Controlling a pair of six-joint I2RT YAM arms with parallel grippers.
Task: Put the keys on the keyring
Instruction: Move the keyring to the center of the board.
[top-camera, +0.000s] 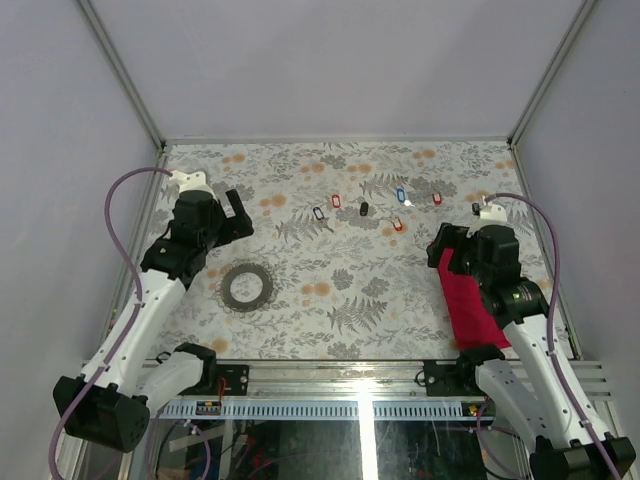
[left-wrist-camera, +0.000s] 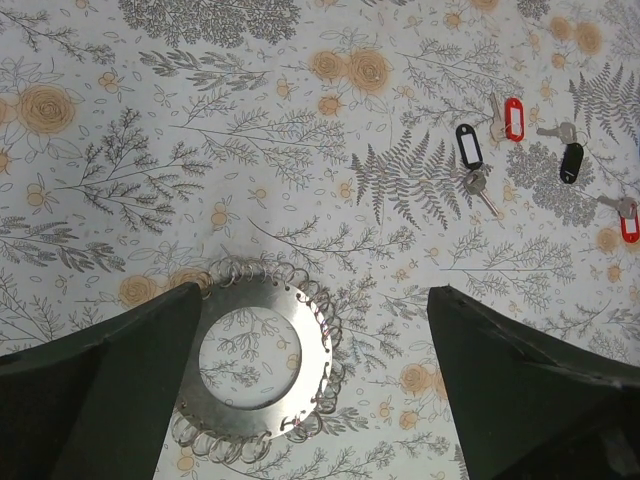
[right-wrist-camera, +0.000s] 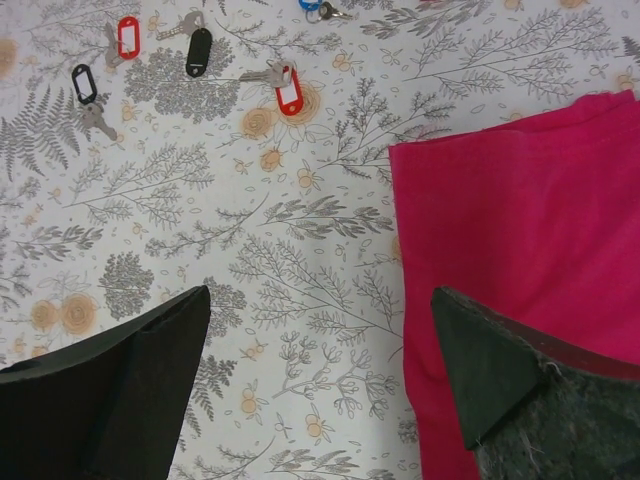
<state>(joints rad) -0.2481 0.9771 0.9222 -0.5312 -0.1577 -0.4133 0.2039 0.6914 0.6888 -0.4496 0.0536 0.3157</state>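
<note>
Both pincers stand wide with nothing in them. The left gripper (top-camera: 238, 212) hangs over the left side of the table (top-camera: 330, 270). In its wrist view, the keyring (left-wrist-camera: 315, 385) lies flat right below and between its fingers. The flowered tablecloth shows through the ring's wide hole, and small loops fringe its rim. The keys (top-camera: 364, 209) lie scattered across the far middle of the table, well apart from the ring and from each other. Among them are a black-rimmed tag (left-wrist-camera: 468, 147), a red one (left-wrist-camera: 514, 118), a solid black one (left-wrist-camera: 571, 162), a blue one (top-camera: 400, 194) and more red ones to the right. The right gripper (right-wrist-camera: 320, 291) hovers above the table beside a red cloth (top-camera: 470, 300), which lies on the right side under that arm.
</note>
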